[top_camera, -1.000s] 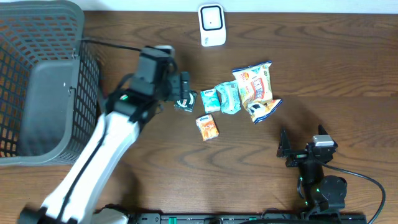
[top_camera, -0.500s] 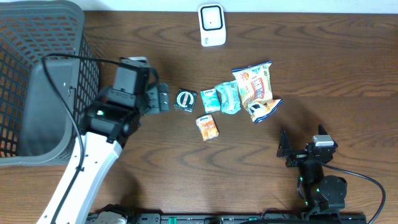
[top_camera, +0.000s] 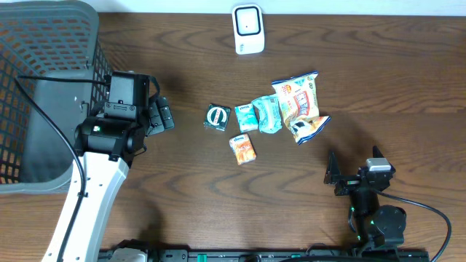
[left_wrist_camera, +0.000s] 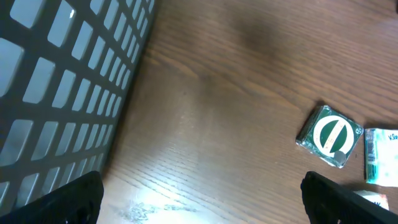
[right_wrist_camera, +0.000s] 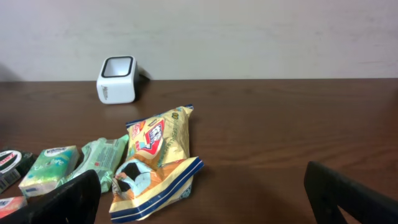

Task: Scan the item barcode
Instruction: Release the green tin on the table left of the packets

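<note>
Your station presented as a mock shop checkout set up in a robotics lab. A white barcode scanner [top_camera: 247, 29] stood at the far edge of your dark wood-grain table [top_camera: 393, 80], and a grey plastic shopping basket [top_camera: 54, 22] occupied one end. Retail goods lay loose, among them a snack bag [top_camera: 297, 98] and a tissue pack [top_camera: 246, 117]. Behind was a plain pale wall [right_wrist_camera: 249, 31]. Your robot arm [top_camera: 95, 196] reached over the table.

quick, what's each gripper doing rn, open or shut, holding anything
left gripper: open, holding nothing
right gripper: open, holding nothing
</note>
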Tool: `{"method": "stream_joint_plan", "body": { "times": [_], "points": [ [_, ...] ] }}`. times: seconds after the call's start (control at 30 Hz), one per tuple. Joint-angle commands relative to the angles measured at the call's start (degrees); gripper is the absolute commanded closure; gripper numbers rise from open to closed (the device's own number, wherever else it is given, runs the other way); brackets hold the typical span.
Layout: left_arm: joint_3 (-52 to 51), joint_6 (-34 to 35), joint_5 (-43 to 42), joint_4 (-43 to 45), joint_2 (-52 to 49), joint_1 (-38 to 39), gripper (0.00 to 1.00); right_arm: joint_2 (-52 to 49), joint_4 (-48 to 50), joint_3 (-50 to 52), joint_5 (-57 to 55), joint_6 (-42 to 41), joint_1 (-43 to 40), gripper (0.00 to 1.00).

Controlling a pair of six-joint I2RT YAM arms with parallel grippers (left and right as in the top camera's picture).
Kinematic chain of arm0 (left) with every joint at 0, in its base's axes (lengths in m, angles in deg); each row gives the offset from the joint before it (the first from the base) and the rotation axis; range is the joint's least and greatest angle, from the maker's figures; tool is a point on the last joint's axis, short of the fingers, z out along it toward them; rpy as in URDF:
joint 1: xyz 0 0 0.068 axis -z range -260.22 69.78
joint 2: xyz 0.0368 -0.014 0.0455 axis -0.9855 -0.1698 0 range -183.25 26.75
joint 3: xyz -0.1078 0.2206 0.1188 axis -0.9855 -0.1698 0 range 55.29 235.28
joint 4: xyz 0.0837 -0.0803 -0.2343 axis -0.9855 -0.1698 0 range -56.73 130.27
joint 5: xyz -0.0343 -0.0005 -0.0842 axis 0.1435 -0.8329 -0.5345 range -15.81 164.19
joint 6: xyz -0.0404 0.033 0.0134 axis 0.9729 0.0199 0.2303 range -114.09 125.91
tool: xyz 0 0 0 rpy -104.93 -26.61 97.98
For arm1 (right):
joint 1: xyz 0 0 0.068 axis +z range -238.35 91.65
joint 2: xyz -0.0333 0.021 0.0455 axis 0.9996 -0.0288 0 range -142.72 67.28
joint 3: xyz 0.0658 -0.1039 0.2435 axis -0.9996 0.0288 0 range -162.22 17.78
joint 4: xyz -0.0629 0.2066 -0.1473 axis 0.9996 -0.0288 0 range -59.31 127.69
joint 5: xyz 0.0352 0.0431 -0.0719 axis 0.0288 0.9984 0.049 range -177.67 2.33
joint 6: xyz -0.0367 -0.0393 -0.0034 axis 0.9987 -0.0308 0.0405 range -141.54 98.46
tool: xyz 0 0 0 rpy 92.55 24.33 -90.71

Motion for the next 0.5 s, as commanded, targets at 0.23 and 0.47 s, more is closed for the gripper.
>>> {"method": "stream_joint_plan", "body": {
  "times": [0.23,0.47],
  "points": [
    [0.72,0.94,13.35,-2.45,0.09,-0.31,0.06,0.31,-0.20,0.13,-0.09,0.68,-0.33,0.01],
    [0.72,0.92,16.63,-3.76,0.09,-1.90,0.05,0.31,-0.20,0.13,-0.09,0.70,-0.33,0.01]
  ]
}}
